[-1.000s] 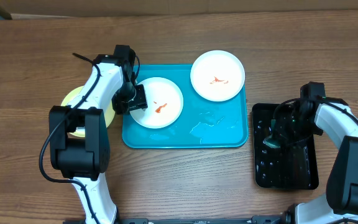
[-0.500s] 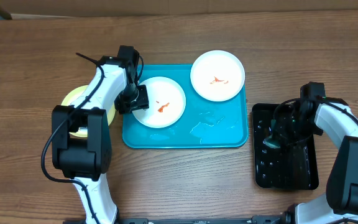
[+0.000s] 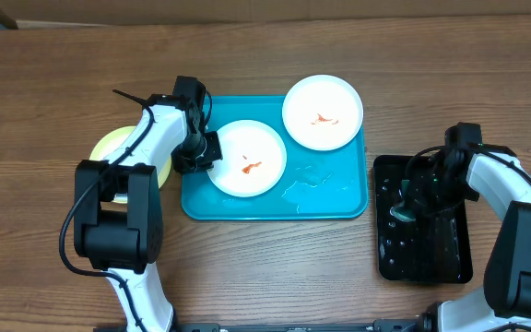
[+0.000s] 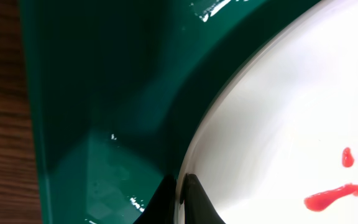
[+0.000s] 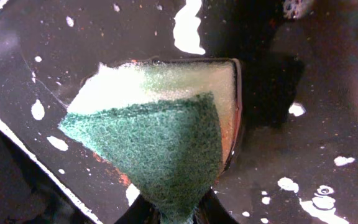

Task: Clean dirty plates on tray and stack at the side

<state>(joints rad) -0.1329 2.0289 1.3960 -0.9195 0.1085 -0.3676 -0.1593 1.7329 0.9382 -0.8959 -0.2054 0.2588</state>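
Looking down at the tabletop: got the turquoise tray sitting mid-frame with two dirty white plates on it, each with an orange-red smear. Seeing the front white plate in the tray's left half and the back white plate up in the far right corner, hanging a bit over the rim. Also spotting a pale yellow-green plate off the tray to the left, mostly tucked under the left arm, so guessing that for the stack spot. Got the left jaws nipped shut on the left edge of the front white plate, with one of the fingertips either side of the rim in the left wrist view. Over on the right, got the right jaws squeezing a sponge, green scrubby side up, parked over the small wet black tray. Key bit for the next move: puts the smear just right of the left jaws, near the plate's middle, and well left of the sponge, with the tray's right half in between. Round plate, so no long axis to fuss over. Left arm clearly nearer and already doing the holding, leaving the reach across to the right arm. Probably the hold-steady-before-wiping step, with both white plates not yet clean. Worth watching that thin rim grip, could slip or tip the plate under sponge pressure
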